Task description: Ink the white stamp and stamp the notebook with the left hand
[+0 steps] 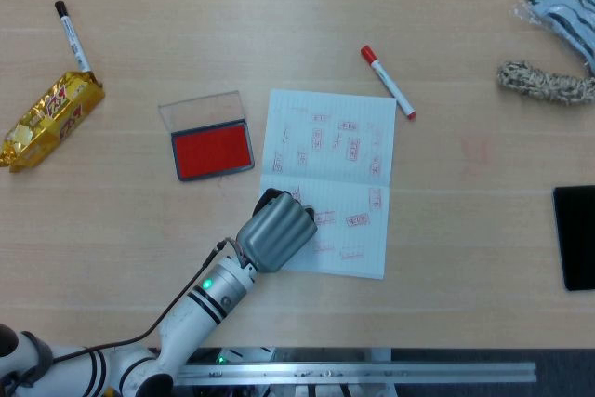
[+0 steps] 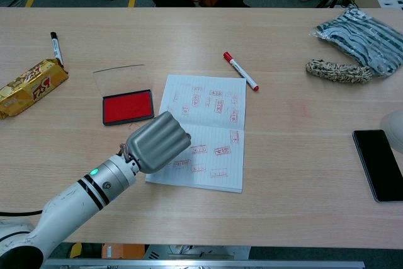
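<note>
The open notebook [image 1: 339, 146] [image 2: 214, 108] lies mid-table, its pages covered with several red stamp marks. My left hand [image 1: 276, 232] [image 2: 157, 142] is over the lower left corner of the bottom page, its fingers curled down into a fist. It grips the white stamp [image 1: 297, 195], of which only a pale sliver shows past the knuckles. The red ink pad [image 1: 212, 152] [image 2: 128, 106] sits open just left of the notebook, its clear lid folded back. A pale rounded part of my right hand [image 2: 395, 121] shows at the right edge of the chest view.
A red marker [image 1: 388, 81] lies beyond the notebook's top right corner. A black marker [image 1: 71, 34] and a gold snack packet [image 1: 51, 118] are far left. A black phone [image 2: 378, 164] is at the right, with a woven rope [image 2: 339, 70] and striped cloth [image 2: 362, 33] behind it.
</note>
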`<state>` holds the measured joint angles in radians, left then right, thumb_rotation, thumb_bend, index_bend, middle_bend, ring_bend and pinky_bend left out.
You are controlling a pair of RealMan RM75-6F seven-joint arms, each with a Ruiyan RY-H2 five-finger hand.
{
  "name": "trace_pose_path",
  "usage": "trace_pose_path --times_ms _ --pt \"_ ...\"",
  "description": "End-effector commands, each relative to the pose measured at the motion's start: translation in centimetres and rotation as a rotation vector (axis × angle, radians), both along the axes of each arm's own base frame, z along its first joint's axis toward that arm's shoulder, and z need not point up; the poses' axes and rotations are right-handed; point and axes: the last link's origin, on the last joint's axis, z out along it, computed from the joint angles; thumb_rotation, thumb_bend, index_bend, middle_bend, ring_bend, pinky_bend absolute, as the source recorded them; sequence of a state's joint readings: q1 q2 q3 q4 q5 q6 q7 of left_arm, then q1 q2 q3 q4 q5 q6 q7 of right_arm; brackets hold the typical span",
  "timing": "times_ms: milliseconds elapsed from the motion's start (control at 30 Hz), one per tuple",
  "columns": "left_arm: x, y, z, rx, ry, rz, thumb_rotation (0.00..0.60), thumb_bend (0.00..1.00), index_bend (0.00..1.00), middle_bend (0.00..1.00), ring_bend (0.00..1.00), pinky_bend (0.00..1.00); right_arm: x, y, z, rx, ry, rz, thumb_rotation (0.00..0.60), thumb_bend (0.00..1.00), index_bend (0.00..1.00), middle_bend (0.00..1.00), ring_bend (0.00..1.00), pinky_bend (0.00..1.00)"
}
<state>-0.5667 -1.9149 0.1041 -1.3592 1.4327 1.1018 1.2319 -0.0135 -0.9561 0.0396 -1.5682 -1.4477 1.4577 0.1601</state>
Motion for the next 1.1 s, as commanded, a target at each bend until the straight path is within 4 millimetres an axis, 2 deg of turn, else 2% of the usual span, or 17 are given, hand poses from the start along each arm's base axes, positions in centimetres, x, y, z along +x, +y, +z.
trace_pose_path --times_ms 33,233,467,567,700,900,1100 --pt "0.0 0.1 0.1 0.000 0.001 0.001 0.600 0.27 0.57 1.00 1.00 1.00 0.0 0.0 0.0 -0.001 -0.001 0.001 0.600 0.22 0.34 0.35 0.29 0.44" --pt "0.2 0.5 1.0 0.018 -0.014 0.009 0.600 0.27 0.57 1.00 1.00 1.00 0.0 0.0 0.0 -0.002 -0.003 0.002 0.600 0.22 0.34 0.35 0.29 0.44" --pt "1.0 1.7 5.2 0.075 -0.105 0.026 0.600 0.27 0.56 1.00 1.00 1.00 0.0 0.0 0.3 -0.016 -0.007 0.006 0.600 0.22 0.34 0.35 0.29 0.44" --pt "0.8 2.2 7.2 0.101 -0.128 0.042 0.600 0.27 0.56 1.00 1.00 1.00 0.0 -0.1 0.1 -0.013 -0.012 0.008 0.600 0.22 0.33 0.35 0.29 0.44" --pt "0.1 2.4 8.8 0.113 -0.135 0.064 0.600 0.27 0.56 1.00 1.00 1.00 0.2 -0.3 -0.1 -0.007 -0.016 0.017 0.600 0.22 0.33 0.35 0.29 0.44" --pt "-1.3 2.5 9.7 0.112 -0.146 0.109 0.600 0.27 0.56 1.00 1.00 1.00 0.5 -0.8 -0.6 0.010 -0.020 0.034 0.600 0.22 0.33 0.35 0.29 0.44" --pt "-3.4 2.3 9.5 0.097 -0.120 0.172 0.600 0.27 0.55 1.00 1.00 1.00 0.7 -1.1 -0.8 0.016 -0.018 0.042 0.600 0.22 0.34 0.35 0.29 0.44"
